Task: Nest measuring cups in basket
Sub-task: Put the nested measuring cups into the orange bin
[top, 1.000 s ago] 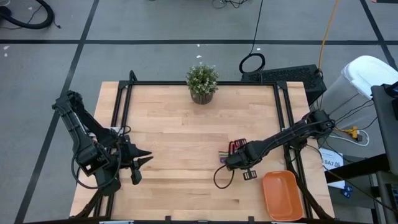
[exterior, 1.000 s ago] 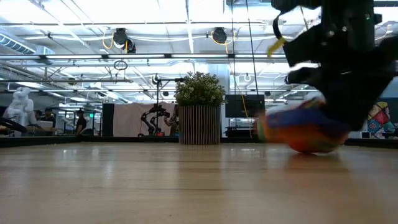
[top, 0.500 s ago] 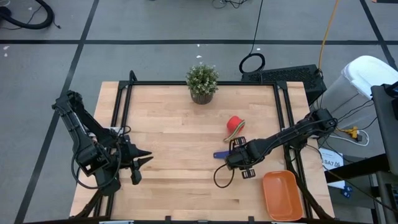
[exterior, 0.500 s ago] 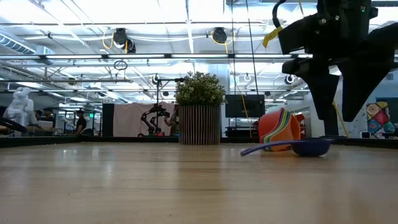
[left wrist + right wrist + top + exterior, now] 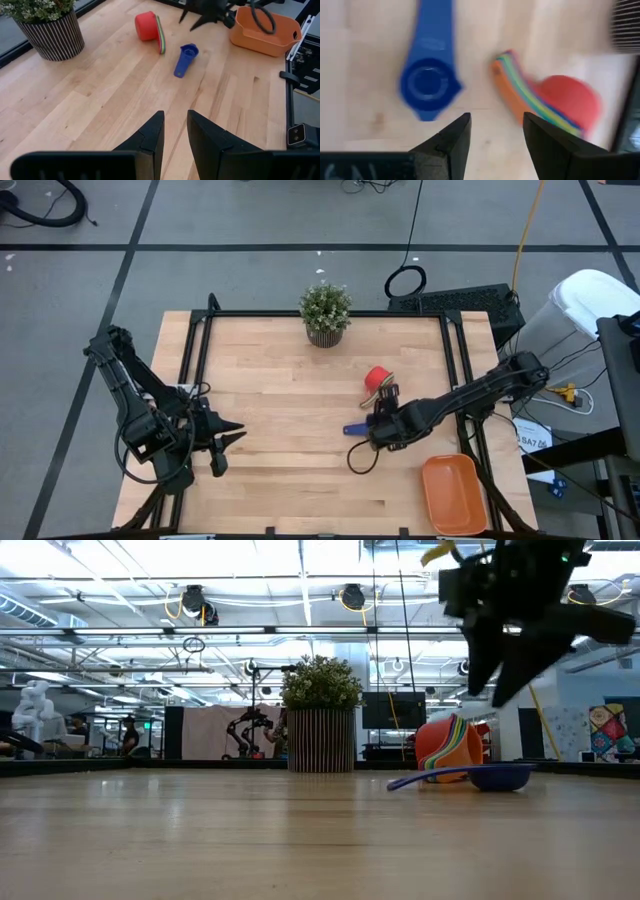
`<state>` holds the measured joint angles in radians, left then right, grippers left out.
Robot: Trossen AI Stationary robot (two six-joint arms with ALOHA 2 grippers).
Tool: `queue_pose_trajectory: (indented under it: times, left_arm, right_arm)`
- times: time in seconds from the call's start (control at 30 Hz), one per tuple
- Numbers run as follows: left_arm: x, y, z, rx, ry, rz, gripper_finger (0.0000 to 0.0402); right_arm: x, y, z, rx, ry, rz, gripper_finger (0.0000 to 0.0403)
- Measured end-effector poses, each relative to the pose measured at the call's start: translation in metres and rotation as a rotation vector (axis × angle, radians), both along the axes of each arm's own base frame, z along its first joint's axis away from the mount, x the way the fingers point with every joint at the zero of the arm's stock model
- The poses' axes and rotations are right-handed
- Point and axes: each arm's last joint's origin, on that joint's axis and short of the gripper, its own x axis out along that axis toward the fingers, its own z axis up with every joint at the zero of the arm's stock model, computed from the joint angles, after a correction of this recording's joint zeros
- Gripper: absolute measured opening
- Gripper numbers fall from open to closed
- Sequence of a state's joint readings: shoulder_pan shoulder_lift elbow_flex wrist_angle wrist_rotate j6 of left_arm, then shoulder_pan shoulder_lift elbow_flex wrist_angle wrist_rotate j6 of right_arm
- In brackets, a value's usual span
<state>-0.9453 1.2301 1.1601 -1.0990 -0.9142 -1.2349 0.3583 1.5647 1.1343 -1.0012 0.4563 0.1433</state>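
Observation:
The nested measuring cups lie on their side right of the table's middle, red cup outermost, coloured handles fanned. A dark blue cup stands apart, mouth up, with its handle toward the table's left. My right gripper hangs open above the table between the two and touches neither. The orange basket sits at the near right corner. My left gripper waits open near the left edge.
A small potted plant stands at the middle of the far edge. Black frame rails run along the table's left and right sides. Bare wood lies between the two arms and in front of the cups.
My right gripper has let go of the cup stack and risen, shifting a little toward the far edge and turning. The stack has ended up nearer the far edge, lying on its side. The dark blue cup has come apart from the stack and stays on the table near the gripper.

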Motion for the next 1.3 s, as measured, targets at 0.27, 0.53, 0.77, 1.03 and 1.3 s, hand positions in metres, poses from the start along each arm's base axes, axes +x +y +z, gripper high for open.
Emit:
queue_pose_trajectory:
  times: [0.27,0.53,0.77,1.03,1.3]
  left_arm:
    - [0.000,0.001,0.001,0.074,-0.004,-0.026,0.0088]
    - [0.015,0.000,-0.010,0.159,0.055,-0.015,0.0088]
    - [0.036,0.011,-0.020,0.230,0.171,0.002,0.0092]
    - [0.062,0.044,-0.019,0.329,0.245,0.057,0.0201]
    - [0.103,0.079,-0.009,0.416,0.228,-0.019,0.0302]
  right_arm:
    - [-0.006,-0.022,0.022,-0.050,-0.082,-0.061,0.0175]
    - [-0.016,-0.035,0.001,-0.146,0.023,-0.006,0.0253]
    - [-0.022,-0.041,-0.009,-0.318,-0.011,-0.054,0.0334]
    - [-0.025,-0.043,-0.012,-0.320,-0.021,-0.099,0.0342]
    - [-0.035,-0.045,0.004,-0.275,-0.126,-0.209,0.0341]
